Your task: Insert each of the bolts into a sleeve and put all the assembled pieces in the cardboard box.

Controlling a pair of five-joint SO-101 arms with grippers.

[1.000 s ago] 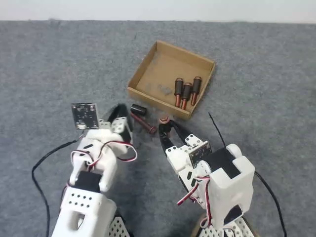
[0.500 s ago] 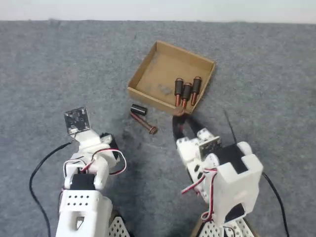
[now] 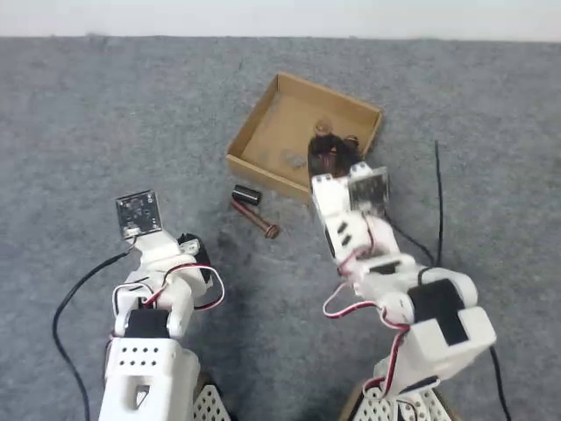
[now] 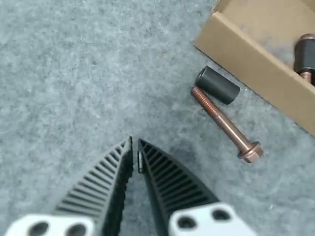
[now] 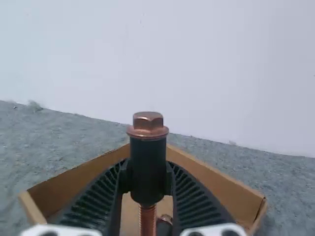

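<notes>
The right gripper (image 5: pixel 147 172) pinches a bolt (image 5: pixel 147 125) in its sleeve (image 5: pixel 146 160) over the box (image 5: pixel 226 189). Dropped from high, it could bounce out. The left gripper (image 4: pixel 135 147) is squeezed together.

A grey felt mat (image 3: pixel 105 114) (fuzzy, speckled) spreads underneath; a plain white wall (image 5: pixel 197 59) rises behind it.

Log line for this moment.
right gripper: jaws shut on sleeved bolt over cardboard box | left gripper: jaws shut, empty | loose bolt, sleeve: on carpet

White arms (image 3: pixel 149 351) carry black ribbed fingers (image 4: pixel 113 182) and red-white wiring (image 3: pixel 217 289).
</notes>
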